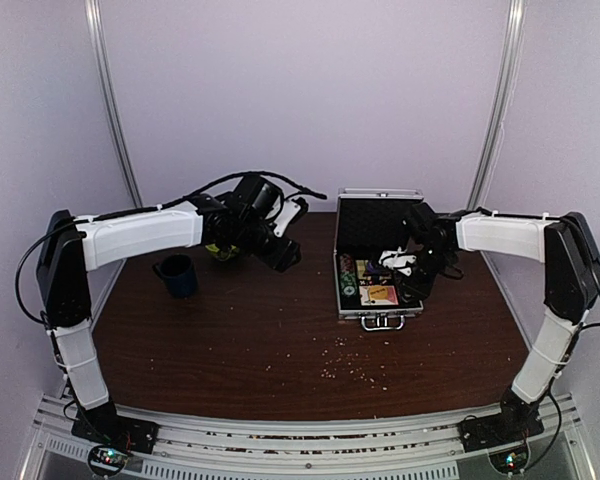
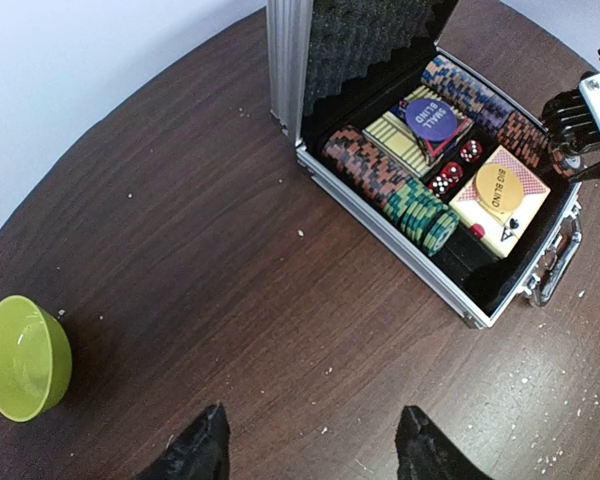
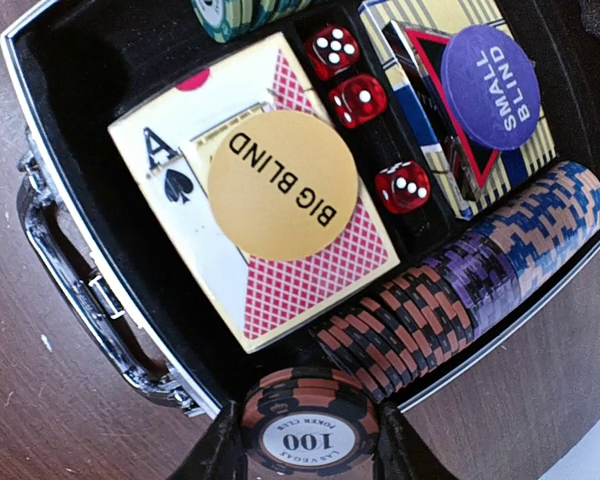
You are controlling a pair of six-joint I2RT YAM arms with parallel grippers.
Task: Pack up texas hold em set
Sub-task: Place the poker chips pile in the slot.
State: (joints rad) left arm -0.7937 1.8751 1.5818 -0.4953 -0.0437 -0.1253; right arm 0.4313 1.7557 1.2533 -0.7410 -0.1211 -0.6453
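Top view, far left: left arm reaches in from the left edge toward upper centre.
- Dark blue mug [image 1: 176,275] upright on the brown tabletop [image 1: 280,340], left of centre.
- Lime-green bowl [image 2: 22,357] at lower left of the left wrist view. It stands well apart from the case.
- Left pincer [image 2: 310,450]: fingers spread, nothing between them but bare tabletop. It hangs above the wood, between bowl and case.
- Pale crumbs [image 1: 345,365] scattered lower centre of the top view.

Right of centre, top view: silver case [image 2: 385,232] flat on the tabletop, lid upright with black foam lining, handle [image 3: 70,290] on the side facing the arm bases.

Contents, right wrist view, left to right:
- Green chips [image 3: 230,12], edge only, top of frame.
- Card deck box [image 3: 280,290] with a red lattice back and an ace of spades. The yellow BIG BLIND button [image 3: 282,185] lies on it.
- Three red dice [image 3: 358,100] in the middle slot.
- Second deck box [image 3: 420,60] with the purple SMALL BLIND button [image 3: 500,85] on top.
- Chip row [image 3: 480,265] on edge, running brown-black through purple to blue.

Right pincer [image 3: 308,455], bottom centre: closed on a short stack of brown-and-black 100 chips [image 3: 310,432]. The stack is held face to the camera at the case rim beside the brown end of the row. Cannot tell whether it touches the rim.
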